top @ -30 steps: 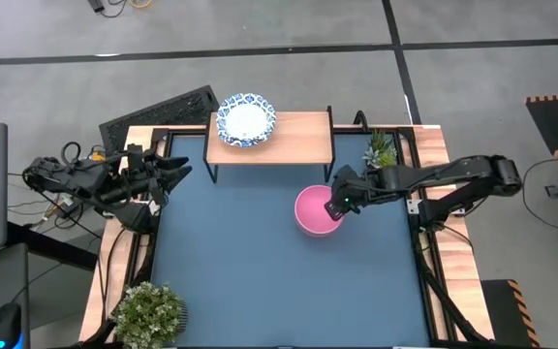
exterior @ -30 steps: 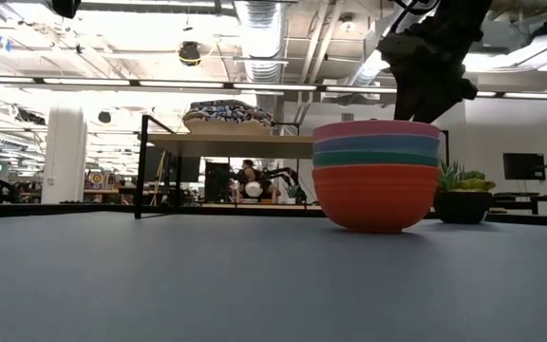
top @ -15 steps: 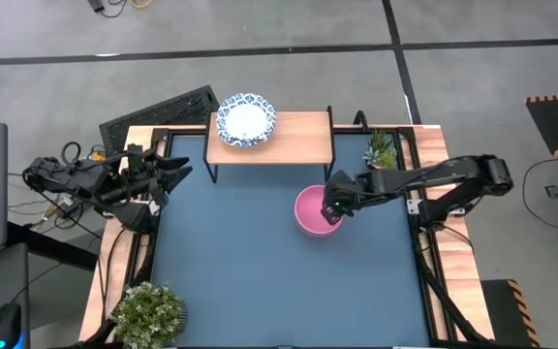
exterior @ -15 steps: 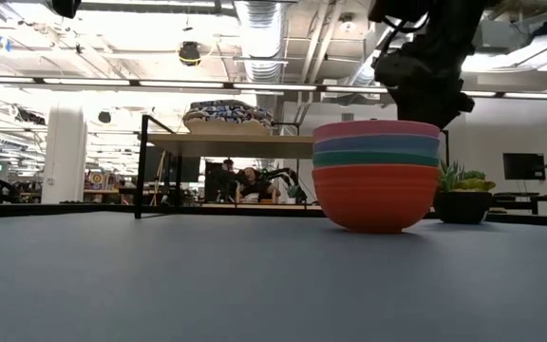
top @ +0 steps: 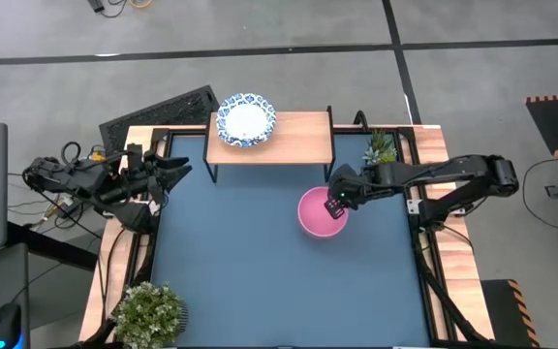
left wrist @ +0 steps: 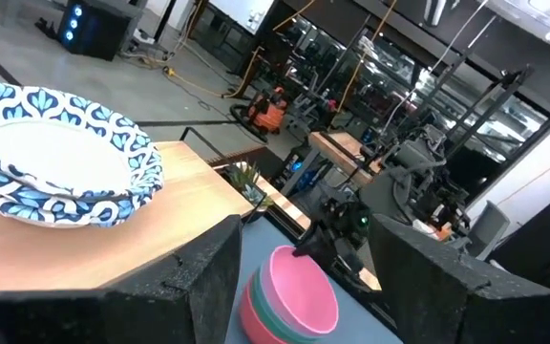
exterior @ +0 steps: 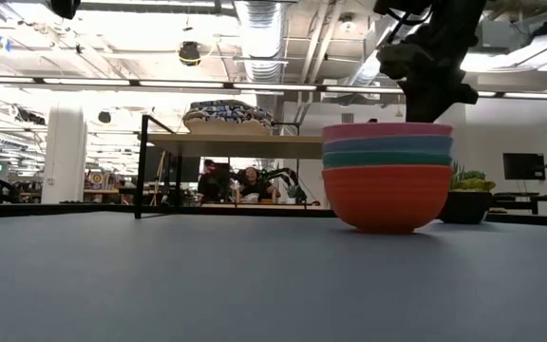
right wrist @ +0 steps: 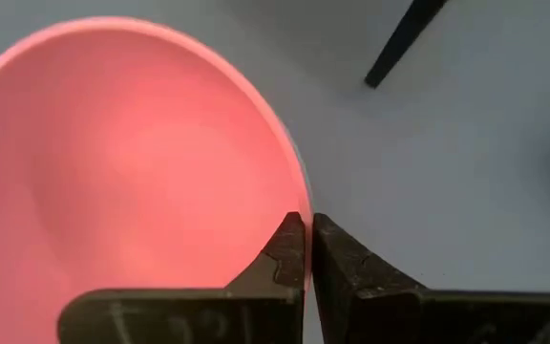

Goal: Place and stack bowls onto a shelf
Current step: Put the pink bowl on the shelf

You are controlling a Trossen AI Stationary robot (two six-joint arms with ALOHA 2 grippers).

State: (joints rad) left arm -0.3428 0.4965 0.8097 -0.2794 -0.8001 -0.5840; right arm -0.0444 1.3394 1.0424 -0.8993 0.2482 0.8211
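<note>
A stack of bowls [exterior: 387, 176] stands on the blue table to the right of the middle: pink on top [top: 320, 213], then lavender-blue, green and red at the bottom. My right gripper [top: 334, 205] is at the stack's far right side, shut on the pink bowl [right wrist: 122, 182]. Two white bowls with blue patterned rims [top: 246, 119] sit nested on the left part of the shelf's [top: 298, 141] wooden top. My left gripper [top: 177, 174] waits open at the table's left edge, with nothing between its fingers [left wrist: 208, 287]. My right gripper pinches the pink bowl's rim [right wrist: 302, 212] between its two fingers, one inside the bowl and one outside. The fingers come down from above at the bowl's far right side. The pink bowl sits upright on the stack, which rests on the table.
A small potted plant [top: 380, 150] stands at the far right, beside the shelf. A bigger one [top: 149, 312] stands at the near left corner. A black shelf leg [right wrist: 404, 38] is close behind the stack. The shelf's right half is bare wood.
My right gripper has shut on the pink bowl's rim. The whole stack has slid a little toward the table's right edge and stays upright.
</note>
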